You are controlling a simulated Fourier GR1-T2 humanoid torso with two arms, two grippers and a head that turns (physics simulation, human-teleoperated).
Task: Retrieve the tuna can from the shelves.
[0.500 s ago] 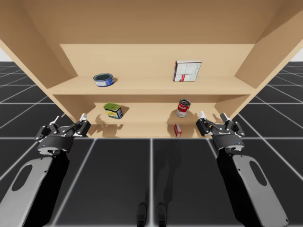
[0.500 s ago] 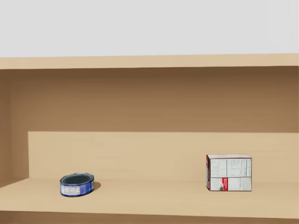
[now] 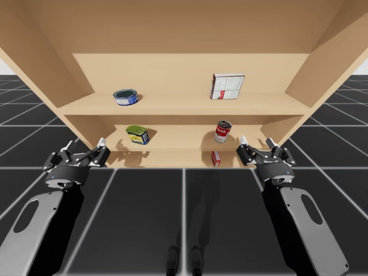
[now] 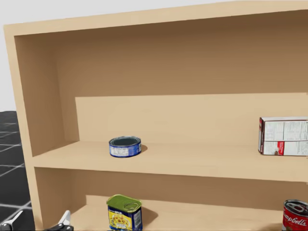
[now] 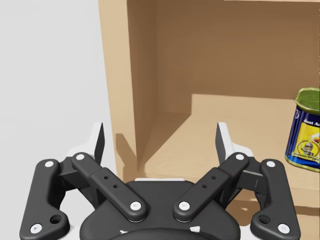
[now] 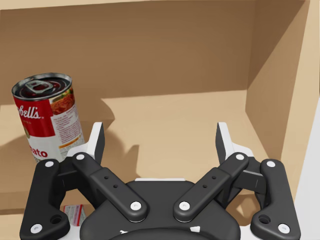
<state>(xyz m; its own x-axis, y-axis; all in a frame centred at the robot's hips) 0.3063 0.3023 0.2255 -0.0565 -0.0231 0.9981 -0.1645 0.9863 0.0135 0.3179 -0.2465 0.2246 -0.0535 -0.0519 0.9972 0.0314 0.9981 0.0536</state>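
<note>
— Any lettering you can read on the shelves point(image 4: 202, 163)?
— You see white script across the red and white can point(image 6: 45, 115), partly hidden. The white box point(image 4: 284, 136) bears panels of fine print and the low blue can point(image 4: 125, 146) a printed label, both too small for you to read.

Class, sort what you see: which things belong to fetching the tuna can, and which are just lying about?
Job: flat blue can; upper shelf; left tool; right tool.
Lying about: green-lidded rectangular can; tall red-and-white can; white box; small red box.
</note>
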